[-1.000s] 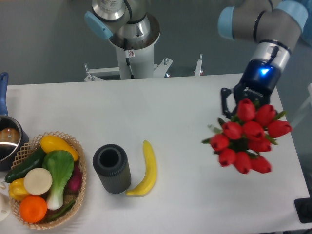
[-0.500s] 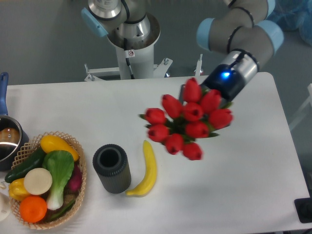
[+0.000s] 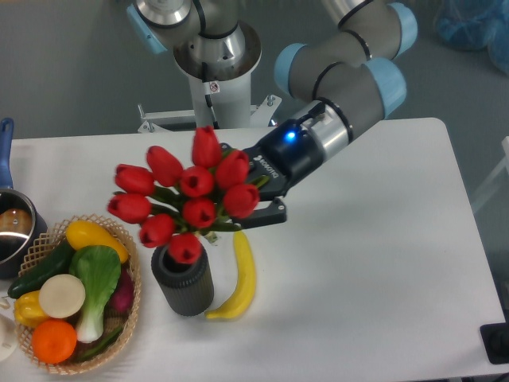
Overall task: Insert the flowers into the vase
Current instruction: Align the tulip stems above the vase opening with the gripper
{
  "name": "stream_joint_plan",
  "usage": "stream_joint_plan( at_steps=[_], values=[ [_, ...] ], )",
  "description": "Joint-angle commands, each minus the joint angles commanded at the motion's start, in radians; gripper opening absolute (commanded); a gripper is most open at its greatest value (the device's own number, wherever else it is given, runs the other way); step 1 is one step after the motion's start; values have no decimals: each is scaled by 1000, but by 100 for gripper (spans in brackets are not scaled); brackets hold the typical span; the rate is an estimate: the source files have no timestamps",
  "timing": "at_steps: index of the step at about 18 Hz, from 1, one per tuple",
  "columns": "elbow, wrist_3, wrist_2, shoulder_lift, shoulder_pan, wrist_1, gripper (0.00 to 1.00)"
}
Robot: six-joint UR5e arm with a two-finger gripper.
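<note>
Since half a second ago the flowers (image 3: 184, 196) have travelled from the frame's centre-right to centre-left, and the lowest bud now overlaps the rim of the vase (image 3: 183, 277) at lower left. The gripper (image 3: 256, 199), just right of the bunch, is clamped on its hidden stems. Small white lettering on the gripper body reads 'ROBOTIQ'. A banana (image 3: 242, 275) lies just right of the vase.

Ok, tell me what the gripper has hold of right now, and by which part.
The gripper holds the flowers by the stem end; the red buds point away from it, above the vase.
</note>
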Motion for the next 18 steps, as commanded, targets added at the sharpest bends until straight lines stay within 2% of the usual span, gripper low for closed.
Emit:
stream_joint_plan(
  at_steps=[5, 7, 10, 13, 15, 18],
  values=[
    [-11, 35, -95, -8, -3, 0, 30],
    [-18, 63, -165, -12, 1, 0, 30],
    [-40, 86, -169, -28, 0, 0, 30],
    [-74, 221, -196, -47, 0, -2, 30],
    [-87, 232, -264, -54, 1, -2, 30],
    [-106, 236, -269, -48, 2, -2, 30]
  ],
)
